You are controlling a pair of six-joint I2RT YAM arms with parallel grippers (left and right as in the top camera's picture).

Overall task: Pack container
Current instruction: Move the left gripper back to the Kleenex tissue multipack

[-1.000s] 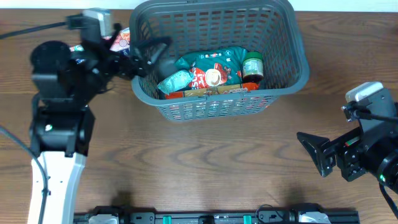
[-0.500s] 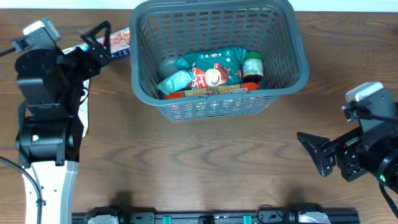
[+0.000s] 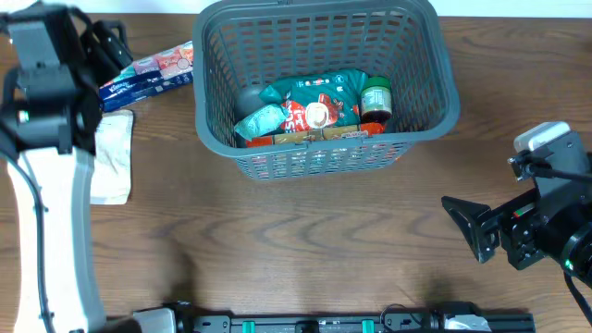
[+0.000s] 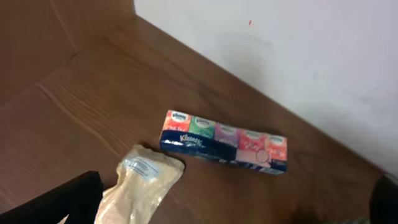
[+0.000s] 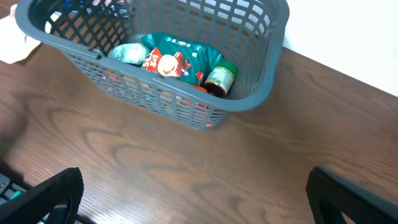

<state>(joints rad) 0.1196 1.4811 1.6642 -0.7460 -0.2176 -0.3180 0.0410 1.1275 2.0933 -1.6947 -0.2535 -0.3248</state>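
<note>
Left arm (image 3: 55,222) covers the left side of a white pouch (image 3: 116,162) on the worktop (image 3: 277,240). In the left wrist view, the pouch's near end runs off the bottom edge. In their own wrist views, left end effector (image 4: 235,193) and right end effector (image 5: 194,186) show only as dark finger stubs, clipped by the frame. The label of the jar (image 3: 375,97) is too small to read.

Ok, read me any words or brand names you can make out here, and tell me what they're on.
"Kleenex": on the side of the tissue multipack.
Pale pouch: its label is too blurred to read.
Teal bag and jar in the container: print too small to read.
</note>
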